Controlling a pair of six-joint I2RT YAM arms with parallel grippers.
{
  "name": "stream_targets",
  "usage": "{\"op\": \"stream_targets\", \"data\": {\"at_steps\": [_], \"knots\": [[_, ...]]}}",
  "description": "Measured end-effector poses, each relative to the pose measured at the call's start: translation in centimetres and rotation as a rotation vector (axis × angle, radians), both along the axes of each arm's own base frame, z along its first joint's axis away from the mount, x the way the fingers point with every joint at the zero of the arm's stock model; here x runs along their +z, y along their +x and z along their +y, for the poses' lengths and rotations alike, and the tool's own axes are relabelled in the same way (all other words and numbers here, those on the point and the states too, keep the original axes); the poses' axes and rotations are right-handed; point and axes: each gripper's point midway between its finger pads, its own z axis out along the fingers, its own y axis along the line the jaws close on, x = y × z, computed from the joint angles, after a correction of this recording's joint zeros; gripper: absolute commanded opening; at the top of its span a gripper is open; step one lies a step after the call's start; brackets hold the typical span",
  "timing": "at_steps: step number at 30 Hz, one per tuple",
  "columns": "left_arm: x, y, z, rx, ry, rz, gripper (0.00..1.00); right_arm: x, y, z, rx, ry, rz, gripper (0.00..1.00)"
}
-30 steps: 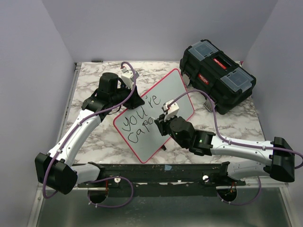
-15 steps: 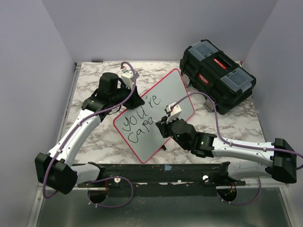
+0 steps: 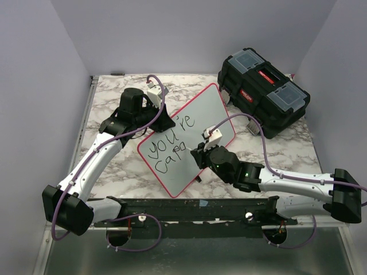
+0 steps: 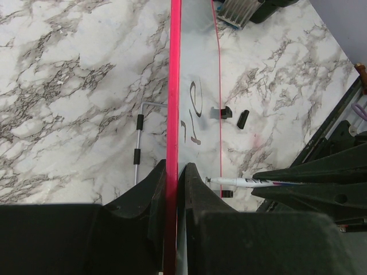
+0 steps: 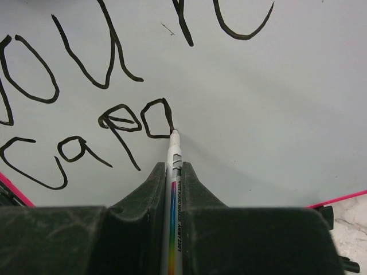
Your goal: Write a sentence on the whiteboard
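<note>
Slippage is threatening the sentence [image 3: 167, 150]: right gripper [image 5: 171, 171], clamping the marker [image 5: 174, 144], is pressing a whiteboard [image 3: 215, 112] that left gripper [image 4: 174, 172] is only rim-pinching (tightly).

marble tbl [image 3: 106, 94], whiteboard [image 3: 215, 106] centre, blk toolbox [image 3: 264, 97] far-right

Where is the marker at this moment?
In the right wrist view, the marker sits clamped in the right gripper, its tip touching the whiteboard at the last letter of the sentence, on its second line.
</note>
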Motion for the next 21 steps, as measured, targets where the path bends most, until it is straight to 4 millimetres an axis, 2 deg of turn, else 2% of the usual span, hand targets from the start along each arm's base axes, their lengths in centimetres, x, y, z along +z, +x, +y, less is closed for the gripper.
{"op": "stream_targets", "data": {"at_steps": [6,11,21], "knots": [[0.0,0.0,0.0,0.000,0.000,0.000,0.00,0.0,-0.2,-0.5,-0.001,-0.010,0.005,0.01],[0.0,0.0,0.0,-0.001,0.000,-0.001,0.00,0.7,-0.3,-0.9,-0.005,0.001,-0.002,0.01],[0.1,-0.1,-0.1,-0.005,-0.002,-0.004,0.00,1.4,0.3,-1.5,-0.041,-0.009,-0.032,0.01]]}}
